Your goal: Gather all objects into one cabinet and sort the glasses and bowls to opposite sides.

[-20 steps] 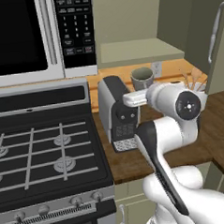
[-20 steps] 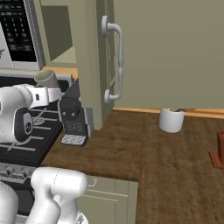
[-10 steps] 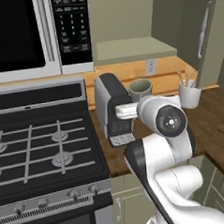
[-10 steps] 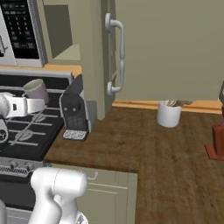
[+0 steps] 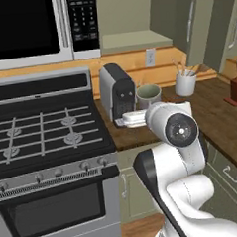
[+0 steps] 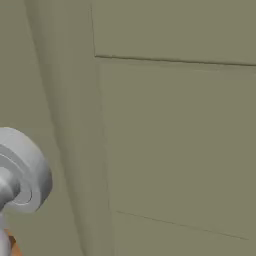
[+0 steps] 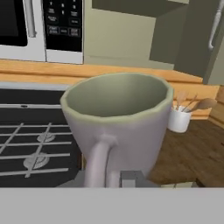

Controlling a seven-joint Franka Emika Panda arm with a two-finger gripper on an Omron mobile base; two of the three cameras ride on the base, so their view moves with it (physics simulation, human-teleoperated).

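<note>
Gripper itself visible left of arm's white wrist; fingertips lost below grey tumbler [image 7: 117, 131], so grip on it cannot be confirmed. Tumbler [image 5: 149, 96] held upright above desk [image 5: 217, 109], just right of coffee machine [image 5: 117, 93], utensil holder [image 5: 185, 83] further right. Since half a second ago base has shifted: stove [image 5: 47, 132] now wider in left view, right view pressed against cabinet door [image 6: 175, 140]. Open desk lies right of utensil holder.
</note>
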